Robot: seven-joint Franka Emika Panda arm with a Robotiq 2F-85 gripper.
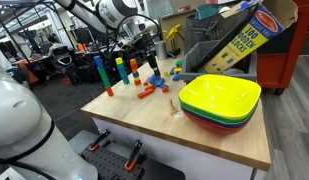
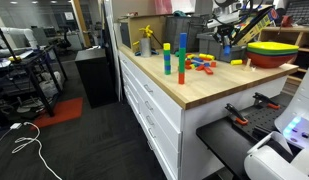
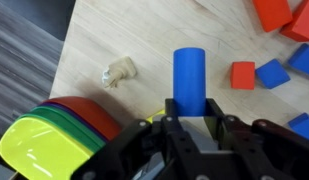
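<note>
Currently, in the wrist view, the gripper (image 3: 191, 118) is clenched on the blue cylinder (image 3: 190, 80) above the wooden table (image 3: 104, 35), with a tan wooden piece (image 3: 118, 72) at its 9 o'clock, a red cube (image 3: 242, 74) at 3 o'clock and the stacked coloured bowls (image 3: 44, 135) at 7 o'clock.

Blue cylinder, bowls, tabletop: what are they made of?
Blue cylinder: likely painted wood, matte, even colour; could be plastic.
Bowls: plastic, glossy highlights, bright colours, thin rims.
Tabletop: wood, visible grain, light satin finish; solid or laminate unclear.
</note>
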